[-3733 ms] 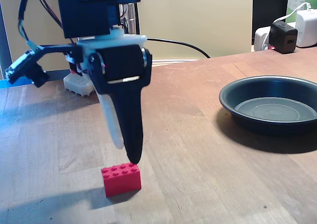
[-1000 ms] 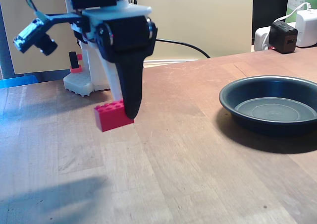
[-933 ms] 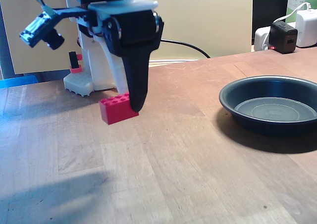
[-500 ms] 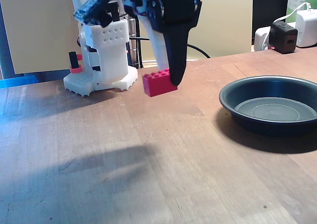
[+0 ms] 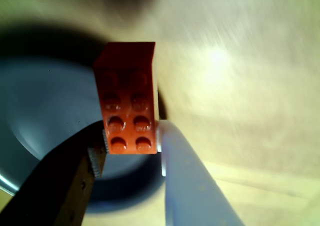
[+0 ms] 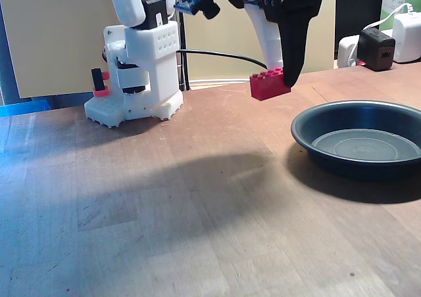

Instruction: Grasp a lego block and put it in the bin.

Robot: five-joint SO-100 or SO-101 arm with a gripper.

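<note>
Studs on the red lego block (image 5: 128, 98) face the wrist camera, its long side pointing away from the gripper (image 5: 131, 147), which pinches one end. It hangs above the table (image 6: 197, 198), beside the dark bin (image 6: 358, 139).

In the wrist view the tabletop (image 5: 240, 61) smears into motion blur, and the bin (image 5: 45, 116) is a soft grey shape cut by the left edge. In the fixed view the gripper (image 6: 284, 80) hides the block's (image 6: 266, 87) right end (the arm's top runs off-frame), and the bin's right rim is cropped.
</note>
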